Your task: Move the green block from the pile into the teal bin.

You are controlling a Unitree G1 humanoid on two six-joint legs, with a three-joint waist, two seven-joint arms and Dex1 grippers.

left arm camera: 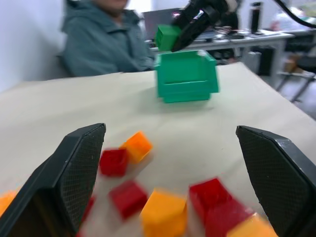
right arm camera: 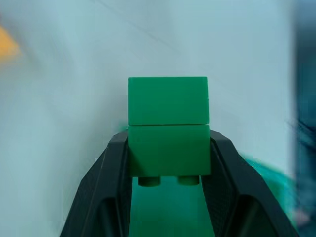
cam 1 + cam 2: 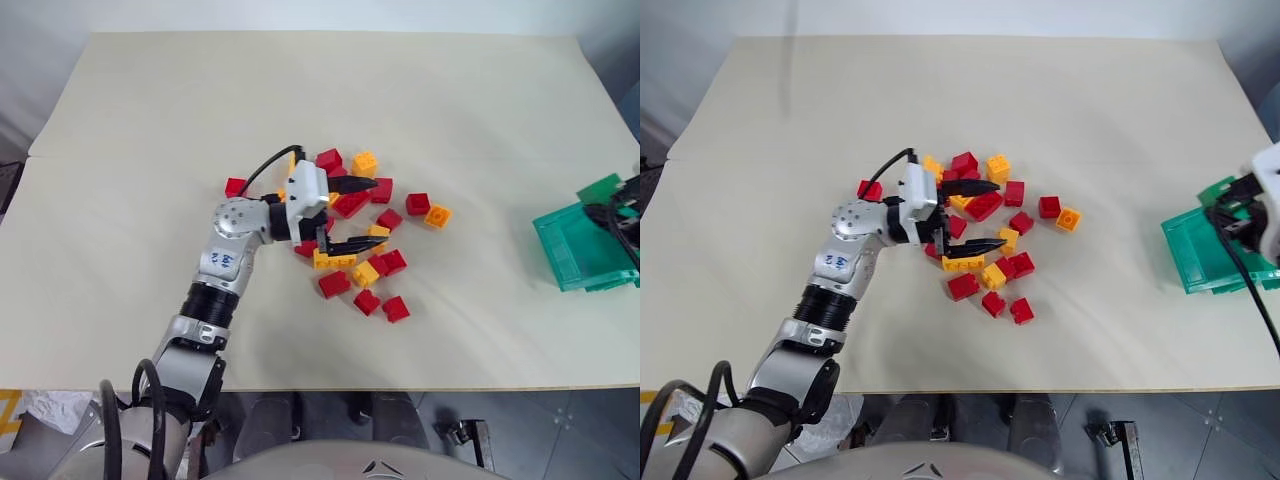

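The green block is clamped between my right gripper's fingers, one side facing the wrist camera. In the left wrist view the green block hangs just above the rim of the teal bin, held by the right gripper. From the head, the teal bin stands at the table's right edge with the block over its far side. My left gripper is open, lying level over the pile of red and yellow-orange bricks, with nothing between its fingers.
The bricks lie loosely scattered on the middle of the pale table. A person in a grey-green hooded jacket sits past the table's right side, behind the bin. Desks with clutter stand behind them.
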